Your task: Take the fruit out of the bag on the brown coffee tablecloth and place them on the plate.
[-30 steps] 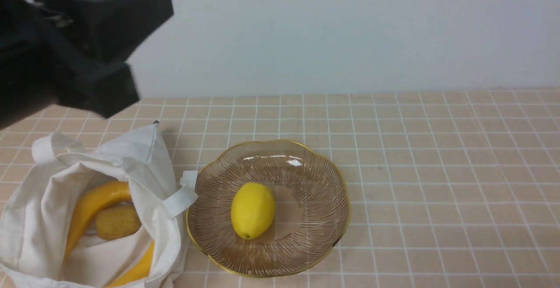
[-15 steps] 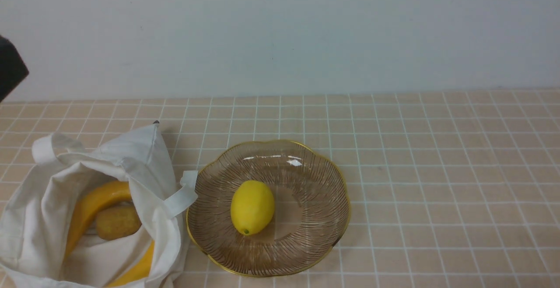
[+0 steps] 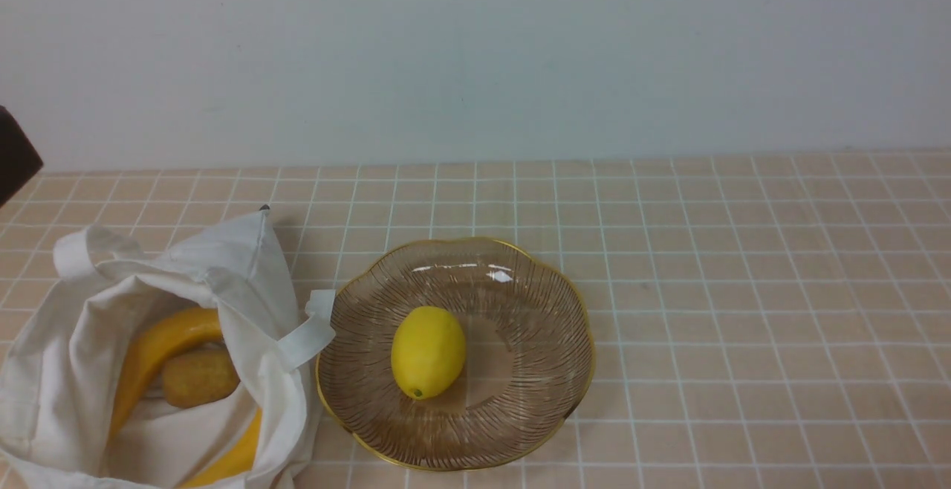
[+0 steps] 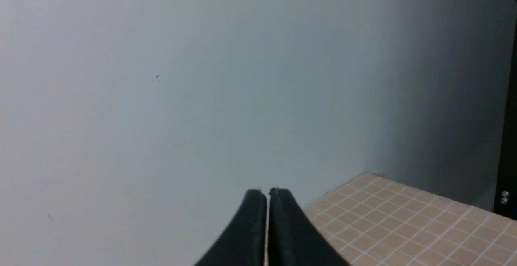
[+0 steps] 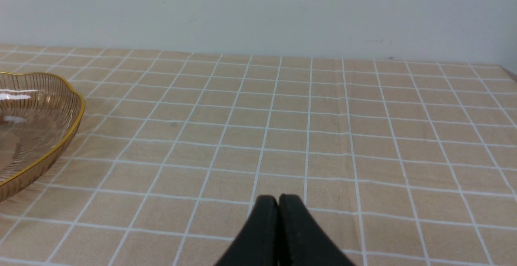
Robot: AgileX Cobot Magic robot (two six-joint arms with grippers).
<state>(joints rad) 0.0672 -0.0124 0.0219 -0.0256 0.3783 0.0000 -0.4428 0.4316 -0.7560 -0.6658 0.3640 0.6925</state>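
Lemon sits alone in the clear brownish plate, left of the dish's middle and inside the gold rim. The rest of the fruit is in the white bag, which stands on the left part of the gridded tablecloth, its mouth gaping. Inside: a curved banana, a brown kiwi in the bend of it, and a second yellow length, likely another banana, partly behind the bag's near fold.

Handling, by judgement: kiwi light, a little yielding, fuzzy enough to grip well; best taken across its narrow middle with mild pressure. Bananas probably heavier, firm but easily bruised, smooth-skinned; a hold near mid-length should keep either from swinging. The bag looks limp, apt to fold in on a descending tool or come up with the fruit. One strap end lies at the plate's left rim and could drag on it. Plate likely stiff, slick and breakable; fruit wants lowering, not dropping.

Left tool has its fingers pressed together with nothing between them, aimed toward the wall and the cloth's far edge. In the front view only a dark piece of the left arm enters at the left border. Right tool also shows fingertips brought together, nothing held, over the cloth to the right of the plate.
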